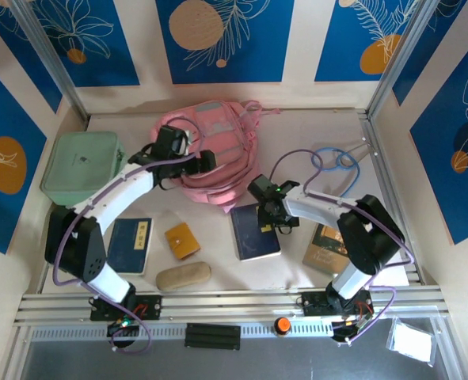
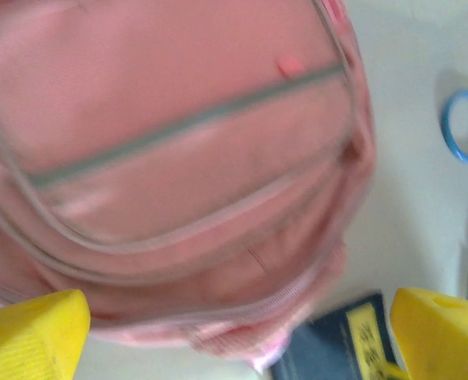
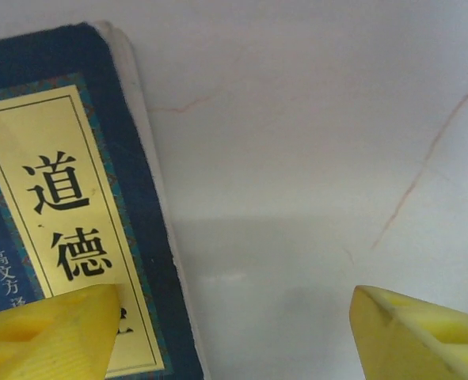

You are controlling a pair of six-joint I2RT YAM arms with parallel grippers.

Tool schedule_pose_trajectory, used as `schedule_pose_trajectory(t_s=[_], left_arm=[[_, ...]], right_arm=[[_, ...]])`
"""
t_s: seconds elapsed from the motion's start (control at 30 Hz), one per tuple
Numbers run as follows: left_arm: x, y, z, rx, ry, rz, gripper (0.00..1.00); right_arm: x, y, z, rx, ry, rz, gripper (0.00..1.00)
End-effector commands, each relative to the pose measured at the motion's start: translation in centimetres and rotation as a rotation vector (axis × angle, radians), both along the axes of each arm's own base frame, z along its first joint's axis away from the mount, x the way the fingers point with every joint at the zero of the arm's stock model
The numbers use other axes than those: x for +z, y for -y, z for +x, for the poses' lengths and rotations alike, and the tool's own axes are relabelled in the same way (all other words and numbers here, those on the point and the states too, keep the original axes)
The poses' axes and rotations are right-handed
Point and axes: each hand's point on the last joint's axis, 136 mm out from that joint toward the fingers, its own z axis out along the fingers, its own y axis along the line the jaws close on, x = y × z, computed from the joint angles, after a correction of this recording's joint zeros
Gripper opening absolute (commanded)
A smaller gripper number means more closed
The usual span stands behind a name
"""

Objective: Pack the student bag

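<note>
The bag (image 1: 218,134) lies at the far middle of the desk (image 1: 297,134), a soft pink fabric heap with rounded sides, grey-pink panels and loose straps. The left end effector (image 1: 204,161) hangs over the bag's near left part with its yellow fingers spread wide and nothing between them. In the left wrist view the bag (image 2: 178,158) is just beneath the end effector (image 2: 235,336), and grey zip lines curve across its smooth, slightly glossy cloth. The right end effector (image 1: 272,215) is near and to the right of the bag, apart from it, above the far edge of a flat navy book (image 1: 256,236). In the right wrist view its fingers (image 3: 234,332) are also wide apart and empty, one over the book (image 3: 51,198), which has a yellow label with printed characters, and the other over the pale, faintly veined desk (image 3: 313,158). A mint green rectangular case (image 1: 83,165) sits left of the bag, and a thin blue loop (image 1: 340,161) lies to its right.
</note>
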Motion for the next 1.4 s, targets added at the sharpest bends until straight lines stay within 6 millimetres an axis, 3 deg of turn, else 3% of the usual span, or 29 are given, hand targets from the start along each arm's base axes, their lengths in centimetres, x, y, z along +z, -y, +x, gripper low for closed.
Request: schedule_pose_trajectory(t_s=[0.0, 0.07, 0.13, 0.5, 0.67, 0.9, 1.2, 1.37], left_arm=[[-2.4, 4.0, -4.4, -0.056, -0.144, -0.086, 0.96], [-3.5, 5.3, -6.1, -0.051, -0.189, -0.122, 0.96], [-4.7, 6.6, -7.8, -0.048, -0.238, -0.175, 0.93], [-10.5, 9.5, -13.1, -0.092, -0.36, -0.111, 0.78], [-12.0, 10.0, -13.6, -0.101, -0.395, -0.091, 0.68], [-13.3, 10.2, -13.4, -0.1, -0.414, -0.059, 0.56], [-13.7, 10.8, -13.2, -0.118, -0.426, -0.05, 0.41], [-14.2, 10.8, -13.4, -0.099, -0.45, -0.053, 0.4]], right_arm=[[2.3, -2.1, 0.1, 0.015, 0.034, 0.203, 0.73], [3.0, -3.5, 0.3, 0.017, 0.029, 0.34, 0.69], [3.1, -3.5, 0.6, -0.021, 0.025, 0.403, 0.64], [1.6, -2.9, 1.9, -0.049, -0.007, 0.447, 0.41], [0.2, -1.2, 1.9, -0.068, -0.037, 0.352, 0.4], [-1.7, -1.4, 1.0, -0.056, -0.115, 0.341, 0.32], [-2.4, -1.4, 0.8, -0.057, -0.14, 0.329, 0.23], [-2.7, -1.2, 0.8, -0.065, -0.146, 0.321, 0.23]])
